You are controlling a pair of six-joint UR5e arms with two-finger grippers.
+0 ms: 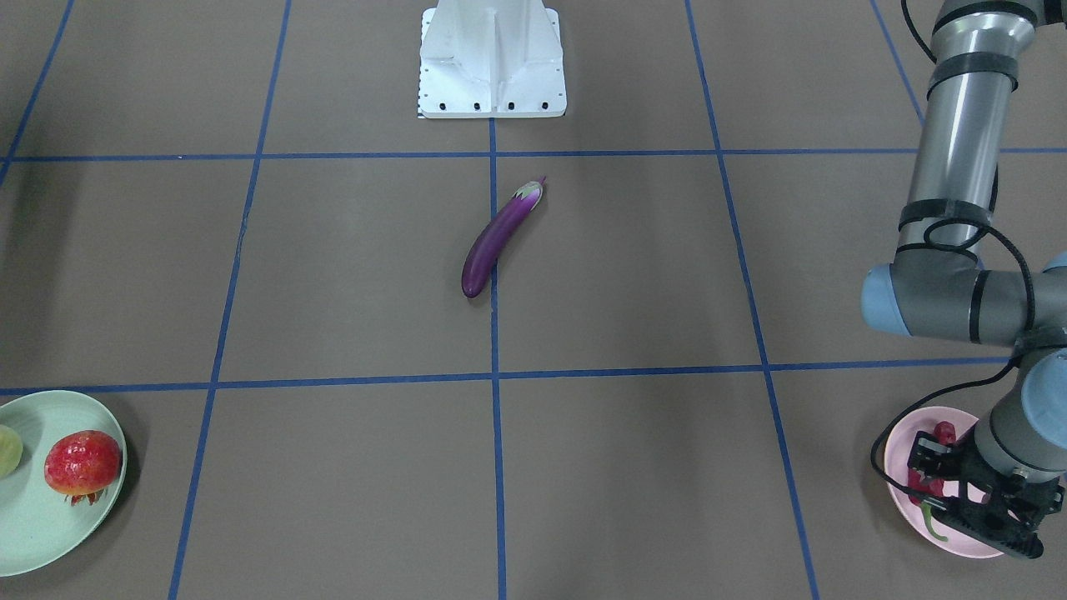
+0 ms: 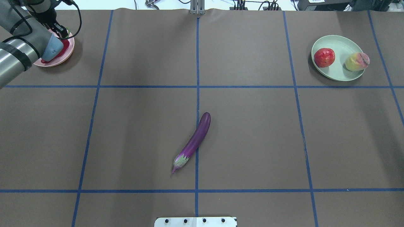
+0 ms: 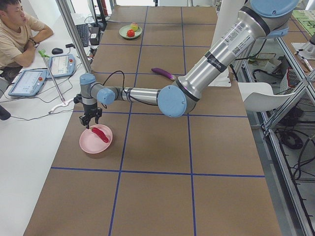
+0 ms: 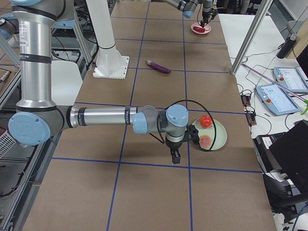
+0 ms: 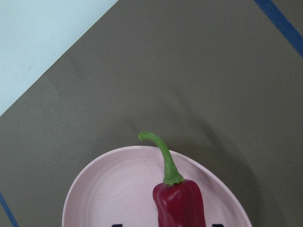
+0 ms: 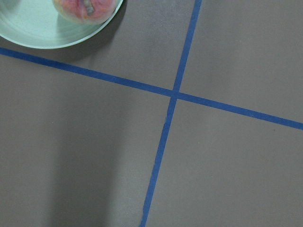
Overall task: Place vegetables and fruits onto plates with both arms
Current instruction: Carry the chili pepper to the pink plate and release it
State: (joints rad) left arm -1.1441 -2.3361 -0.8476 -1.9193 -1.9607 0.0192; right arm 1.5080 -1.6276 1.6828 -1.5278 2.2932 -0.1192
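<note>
The purple eggplant (image 1: 498,237) lies alone on the brown table mid-centre, also in the overhead view (image 2: 195,142). The pale pink plate (image 1: 904,442) holds the red chili (image 5: 180,203) with its green stem. My left gripper (image 1: 946,492) hangs just over this plate, open, one finger on each side of the chili. The pale green plate (image 2: 337,74) holds the pomegranate (image 2: 324,57) and the peach (image 2: 356,61). My right gripper (image 4: 174,156) hovers beside the green plate, showing only in the exterior right view; I cannot tell if it is open or shut.
The white base block (image 1: 492,67) stands at the robot's edge of the table. Blue tape lines (image 2: 197,86) grid the brown surface. An operator (image 3: 19,34) sits by tablets beyond the table's far edge, next to a metal pole (image 3: 74,39).
</note>
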